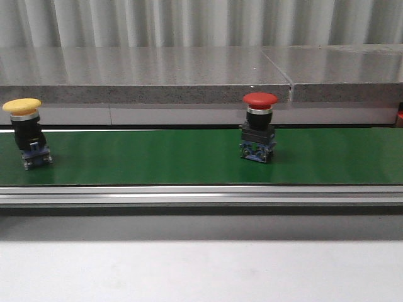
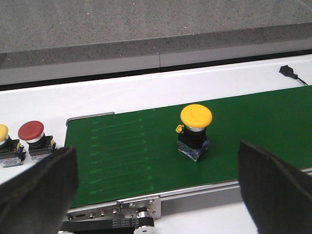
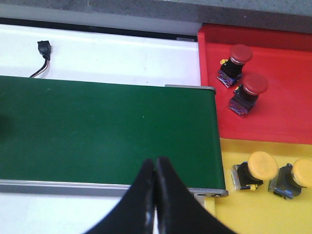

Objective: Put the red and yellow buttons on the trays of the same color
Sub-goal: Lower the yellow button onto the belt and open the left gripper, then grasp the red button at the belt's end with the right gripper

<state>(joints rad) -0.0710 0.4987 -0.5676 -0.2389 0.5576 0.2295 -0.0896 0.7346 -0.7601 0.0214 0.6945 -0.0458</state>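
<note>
**Left gripper spread above the belt, yellow button ahead of its gap.**
The left gripper (image 2: 156, 192) hangs wide open; the yellow button (image 2: 195, 130) stands upright on the green belt (image 2: 122, 151), just beyond and between its fingers. The right gripper (image 3: 155, 195), pressed together, hovers at the belt end beside the red tray (image 3: 287, 117) and yellow tray (image 3: 253, 209); the red button (image 1: 259, 127) rides mid-belt.

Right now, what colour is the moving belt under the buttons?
Green. The belt shows best in the right wrist view.

Grey speckled stone ledge (image 1: 145, 82) — pale corrugated wall (image 1: 189, 22) behind
</note>
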